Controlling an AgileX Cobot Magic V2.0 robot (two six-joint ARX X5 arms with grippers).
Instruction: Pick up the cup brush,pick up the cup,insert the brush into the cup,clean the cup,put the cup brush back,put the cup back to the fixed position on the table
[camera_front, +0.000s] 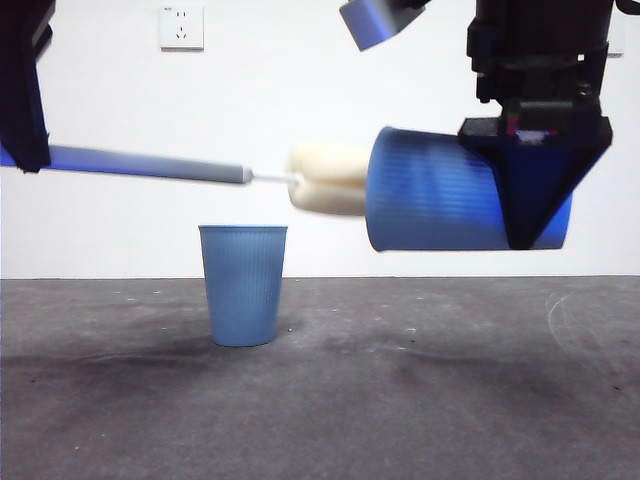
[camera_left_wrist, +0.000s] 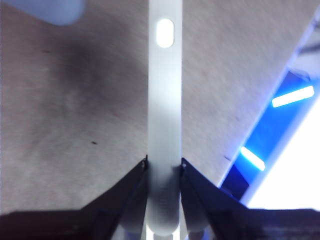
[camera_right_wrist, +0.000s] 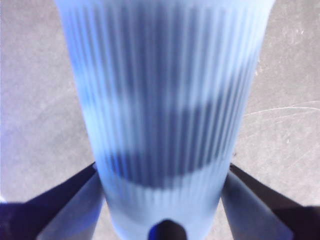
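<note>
Upright cup (camera_front: 243, 285); brush (camera_front: 327, 178) at held cup's (camera_front: 440, 190) mouth

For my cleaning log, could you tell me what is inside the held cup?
The cup brush sponge enters the mouth of the cup; how deep is hidden by its wall.

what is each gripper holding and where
Left gripper holds the cup brush by its handle end; right gripper holds the cup near its base.

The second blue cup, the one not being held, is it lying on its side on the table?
No, the second cup stands upright on the table, mouth up, below the cup brush.
</note>
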